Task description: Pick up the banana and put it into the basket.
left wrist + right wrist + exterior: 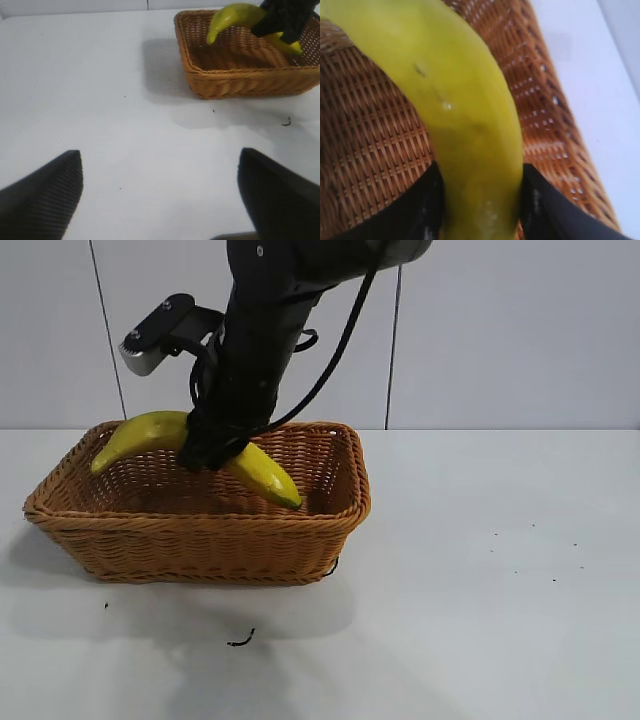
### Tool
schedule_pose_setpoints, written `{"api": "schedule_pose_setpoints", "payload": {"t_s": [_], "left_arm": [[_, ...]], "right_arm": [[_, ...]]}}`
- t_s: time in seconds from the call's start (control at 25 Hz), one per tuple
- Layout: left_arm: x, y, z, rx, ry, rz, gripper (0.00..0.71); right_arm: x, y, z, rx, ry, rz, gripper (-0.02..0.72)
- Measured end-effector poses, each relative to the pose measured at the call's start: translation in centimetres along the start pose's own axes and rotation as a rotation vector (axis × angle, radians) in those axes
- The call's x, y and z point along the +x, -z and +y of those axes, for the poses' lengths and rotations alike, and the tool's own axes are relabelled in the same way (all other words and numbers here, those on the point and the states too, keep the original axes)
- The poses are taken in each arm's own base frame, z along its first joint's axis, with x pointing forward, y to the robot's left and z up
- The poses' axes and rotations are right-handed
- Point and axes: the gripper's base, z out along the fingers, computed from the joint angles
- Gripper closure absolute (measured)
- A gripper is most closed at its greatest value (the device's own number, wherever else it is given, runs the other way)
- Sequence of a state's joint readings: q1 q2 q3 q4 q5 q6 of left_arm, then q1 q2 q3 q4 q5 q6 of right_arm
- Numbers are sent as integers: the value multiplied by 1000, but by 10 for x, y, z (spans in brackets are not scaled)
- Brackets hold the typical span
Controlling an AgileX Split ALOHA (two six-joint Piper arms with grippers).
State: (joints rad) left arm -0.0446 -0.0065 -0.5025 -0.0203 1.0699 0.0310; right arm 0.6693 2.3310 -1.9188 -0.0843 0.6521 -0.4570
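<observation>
On the white table (500, 620) sits the basket (200, 540), light-brown wicker with sloping sides and a braided rim, and above its open top hangs the banana (265, 472), bright yellow, curved, one end dipping inside the rim. The right gripper (215, 450) reaches down from above, fingers (427, 205) clamped around the banana's middle. The left gripper (160, 195) hovers spread wide over bare table, well apart from the basket.
</observation>
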Motion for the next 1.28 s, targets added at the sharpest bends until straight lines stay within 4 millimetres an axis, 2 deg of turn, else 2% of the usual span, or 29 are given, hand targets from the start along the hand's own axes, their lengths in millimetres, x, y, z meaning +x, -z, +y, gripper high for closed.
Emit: {"api": "schedule_pose_setpoints", "payload": {"t_s": [0.08, 0.2, 0.32, 0.52, 0.68, 0.72, 0.88, 0.92, 1.28], "left_arm": [[0, 0, 0, 0, 0, 0, 75], [0, 0, 0, 0, 0, 0, 75], [0, 0, 0, 0, 0, 0, 75], [0, 0, 0, 0, 0, 0, 75], [0, 0, 0, 0, 0, 0, 75], [0, 0, 0, 0, 0, 0, 75], [0, 0, 0, 0, 0, 0, 75], [0, 0, 0, 0, 0, 0, 75], [0, 0, 0, 0, 0, 0, 75]], "right_arm": [[-1, 3, -1, 1, -5, -2, 134], [-5, 15, -4, 6, -59, -5, 38], [-15, 37, -13, 17, -141, 12, 16], [-30, 80, -39, 49, -278, 31, 14], [-23, 103, -70, 58, -444, 33, 14], [-23, 103, -70, 58, -444, 33, 14], [10, 108, -107, 74, -617, 111, 14], [33, 111, -129, 97, -695, 152, 14], [139, 135, -218, 227, -950, 229, 14]]}}
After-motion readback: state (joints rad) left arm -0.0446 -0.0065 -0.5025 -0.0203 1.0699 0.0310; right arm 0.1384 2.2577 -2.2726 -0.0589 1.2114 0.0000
